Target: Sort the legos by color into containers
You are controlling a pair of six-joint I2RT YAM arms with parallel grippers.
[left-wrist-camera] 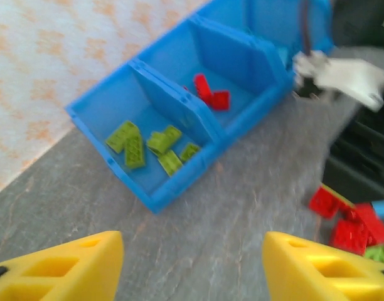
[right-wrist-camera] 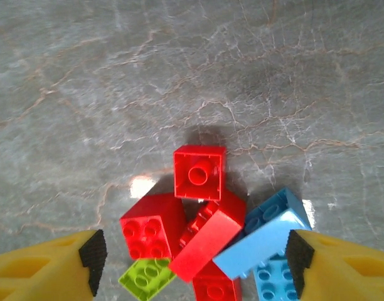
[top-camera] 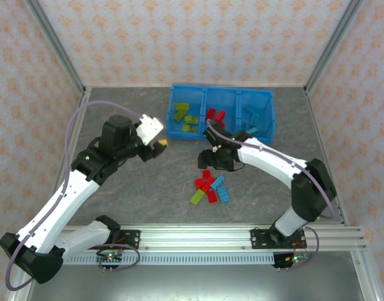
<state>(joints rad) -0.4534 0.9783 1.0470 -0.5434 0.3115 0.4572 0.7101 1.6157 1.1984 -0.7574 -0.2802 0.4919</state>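
Observation:
The blue bin (top-camera: 221,91) stands at the back of the table. Its left section holds yellow-green legos (top-camera: 186,117), the middle one red legos (top-camera: 215,115), the right one light blue legos (top-camera: 255,119). A loose pile of legos (top-camera: 211,187) lies mid-table. My right gripper (right-wrist-camera: 195,269) hovers open over that pile, its fingers either side of a red brick (right-wrist-camera: 208,241), a light blue brick (right-wrist-camera: 267,235) and a green brick (right-wrist-camera: 148,276). An upturned red brick (right-wrist-camera: 199,172) lies just beyond. My left gripper (left-wrist-camera: 192,269) is open and empty above bare table, in front of the bin's corner (left-wrist-camera: 154,200).
The grey stone-patterned table (top-camera: 142,188) has free room left of the pile. Papered walls with metal posts (top-camera: 54,44) close in the back and sides. A metal rail (top-camera: 198,237) runs along the near edge. The right arm (left-wrist-camera: 342,72) shows blurred beside the bin.

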